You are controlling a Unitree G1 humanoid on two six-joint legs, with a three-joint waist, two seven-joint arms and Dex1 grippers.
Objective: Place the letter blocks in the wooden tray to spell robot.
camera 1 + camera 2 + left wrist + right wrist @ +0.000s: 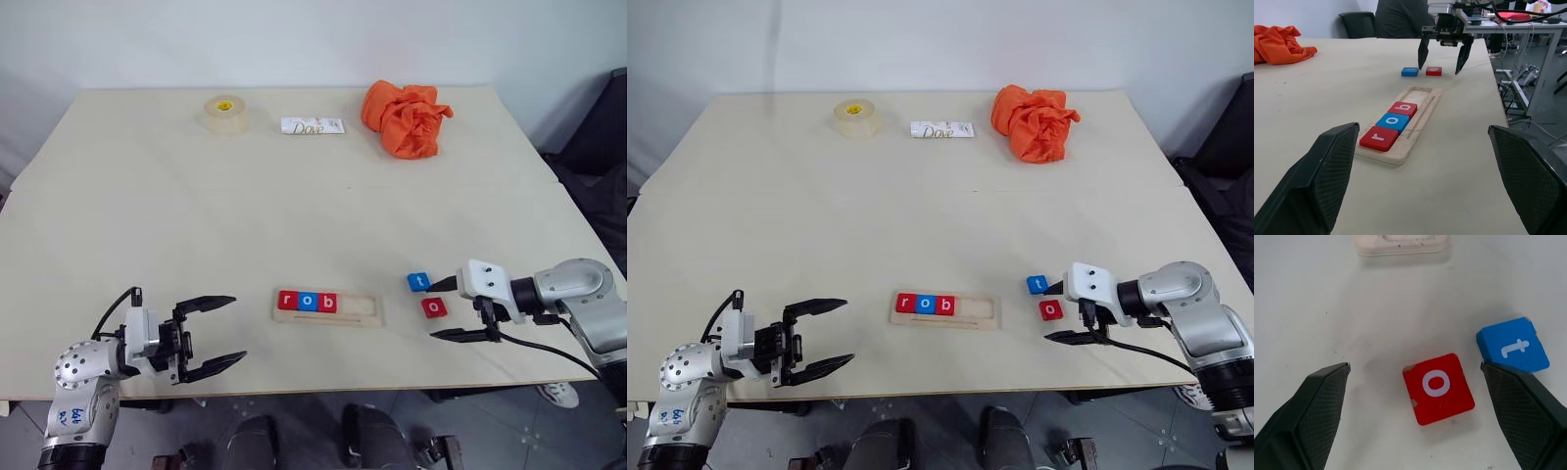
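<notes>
The big pale tabletop stands by a white wall. The wooden tray near the front edge holds r, o, b. The red o block and blue t block lie beside it, the o block between the right gripper's wide-open, empty jaws. The left gripper's jaws are wide open and empty too.

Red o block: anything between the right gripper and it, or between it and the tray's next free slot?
Nothing visible. The red o block lies flat on the bare table between the open right gripper's fingers. The blue t block sits beside it, off the path. The wooden tray is free past r, o, b.
</notes>
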